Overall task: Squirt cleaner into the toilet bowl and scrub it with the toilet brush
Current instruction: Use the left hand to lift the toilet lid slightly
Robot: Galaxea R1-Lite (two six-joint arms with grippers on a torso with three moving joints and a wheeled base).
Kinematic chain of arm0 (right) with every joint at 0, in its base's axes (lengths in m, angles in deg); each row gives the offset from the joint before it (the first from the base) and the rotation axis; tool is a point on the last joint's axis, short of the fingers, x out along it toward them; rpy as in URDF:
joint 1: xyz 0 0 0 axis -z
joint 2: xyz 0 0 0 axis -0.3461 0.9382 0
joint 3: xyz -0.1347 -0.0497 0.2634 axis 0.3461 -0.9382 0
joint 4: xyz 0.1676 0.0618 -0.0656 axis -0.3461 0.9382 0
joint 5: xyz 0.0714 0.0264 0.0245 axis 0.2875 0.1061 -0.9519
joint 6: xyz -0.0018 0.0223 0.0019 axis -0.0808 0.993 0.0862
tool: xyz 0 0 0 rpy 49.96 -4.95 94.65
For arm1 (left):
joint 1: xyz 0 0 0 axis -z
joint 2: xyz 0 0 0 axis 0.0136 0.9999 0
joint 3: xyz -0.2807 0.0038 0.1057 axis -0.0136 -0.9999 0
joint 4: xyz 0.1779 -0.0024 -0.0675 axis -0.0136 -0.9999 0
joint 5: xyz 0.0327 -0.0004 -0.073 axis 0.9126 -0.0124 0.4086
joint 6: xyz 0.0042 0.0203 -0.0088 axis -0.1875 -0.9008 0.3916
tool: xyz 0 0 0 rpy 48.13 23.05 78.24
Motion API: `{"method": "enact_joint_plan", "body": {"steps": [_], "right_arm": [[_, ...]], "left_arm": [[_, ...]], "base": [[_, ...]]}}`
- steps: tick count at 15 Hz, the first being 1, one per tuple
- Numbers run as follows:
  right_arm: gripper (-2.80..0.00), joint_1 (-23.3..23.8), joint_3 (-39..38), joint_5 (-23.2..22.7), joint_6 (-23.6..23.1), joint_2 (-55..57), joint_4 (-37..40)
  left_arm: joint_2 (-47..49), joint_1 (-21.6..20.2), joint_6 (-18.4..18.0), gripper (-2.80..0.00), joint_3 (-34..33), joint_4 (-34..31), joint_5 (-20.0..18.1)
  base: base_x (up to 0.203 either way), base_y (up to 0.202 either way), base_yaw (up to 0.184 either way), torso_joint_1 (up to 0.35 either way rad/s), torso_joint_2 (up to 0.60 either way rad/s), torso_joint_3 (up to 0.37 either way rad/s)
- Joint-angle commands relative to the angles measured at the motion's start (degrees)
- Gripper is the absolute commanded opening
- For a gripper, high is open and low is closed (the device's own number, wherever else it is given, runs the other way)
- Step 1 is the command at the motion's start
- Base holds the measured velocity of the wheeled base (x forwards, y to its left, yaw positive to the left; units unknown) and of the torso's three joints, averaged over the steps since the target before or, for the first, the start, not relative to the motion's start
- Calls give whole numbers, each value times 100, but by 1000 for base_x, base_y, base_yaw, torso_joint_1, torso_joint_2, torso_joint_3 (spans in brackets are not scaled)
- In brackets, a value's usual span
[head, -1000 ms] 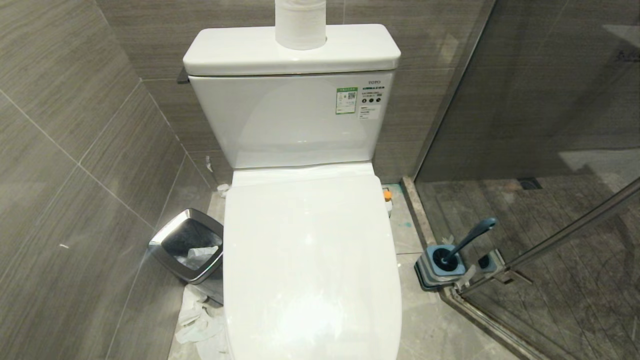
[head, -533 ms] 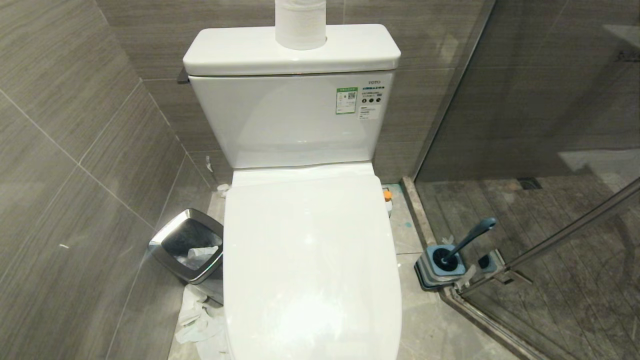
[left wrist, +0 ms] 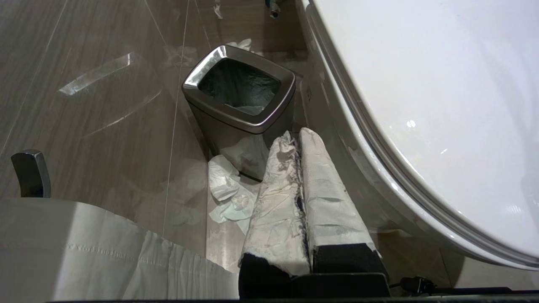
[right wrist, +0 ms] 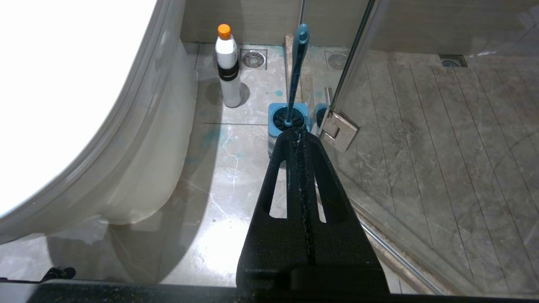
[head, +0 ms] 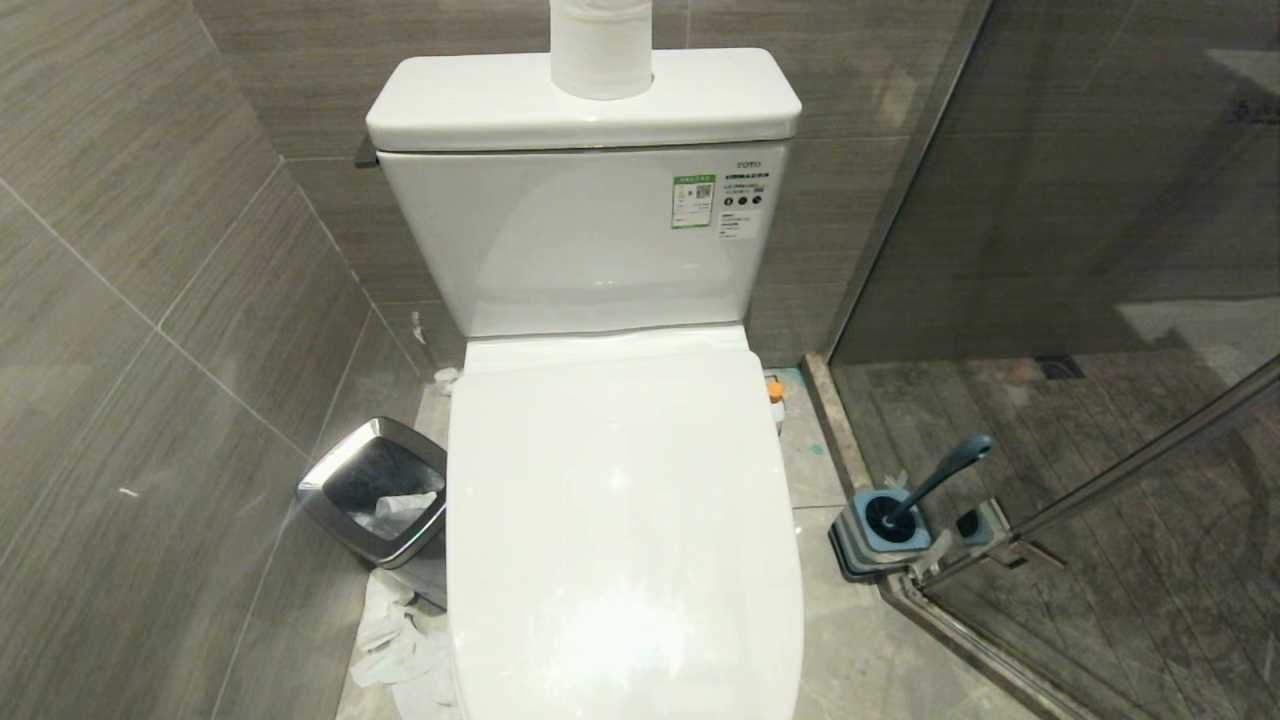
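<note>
Cleaner (right wrist: 228,67) stands on the floor beside the toilet (head: 620,520), whose lid is down; toilet brush (right wrist: 296,71) rests in its holder beyond. Both end effectors, left (left wrist: 300,136) and right (right wrist: 298,134), hang pressed together, empty, parked either side.

Toilet brush (head: 925,483) in holder (head: 880,535), right of toilet (head: 620,520)

The tiled floor (head: 860,650) carried the toilet (head: 620,520) against the back wall. By the left wall stood a waste bin (head: 378,490) with crumpled paper (head: 395,640) just in front of it. Along the glass partition on the floor's right edge stood the brush holder (head: 880,535) with the toilet brush (head: 930,485) in it, the cleaner (right wrist: 228,67) upright nearer the back wall.
</note>
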Motion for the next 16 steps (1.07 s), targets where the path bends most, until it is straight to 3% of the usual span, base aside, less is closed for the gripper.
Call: {"method": "enact_joint_plan", "body": {"steps": [1, 9, 11, 16], "right_arm": [[-280, 0, -1, 0, -7, 0, -3], [-280, 0, -1, 0, -7, 0, -3], [-280, 0, -1, 0, 2, 0, -3], [-280, 0, -1, 0, -7, 0, -3]], "left_arm": [[9, -1, -4, -280, -9, 4, 0], [9, 17, -98, -280, 18, -51, 8], [2, 17, -302, -280, 34, -23, -51], [24, 17, -522, -280, 1074, -460, -409]], "base": [[0, 0, 0, 0, 0, 0], [0, 0, 0, 0, 0, 0], [0, 0, 0, 0, 0, 0], [0, 0, 0, 0, 0, 0]]}}
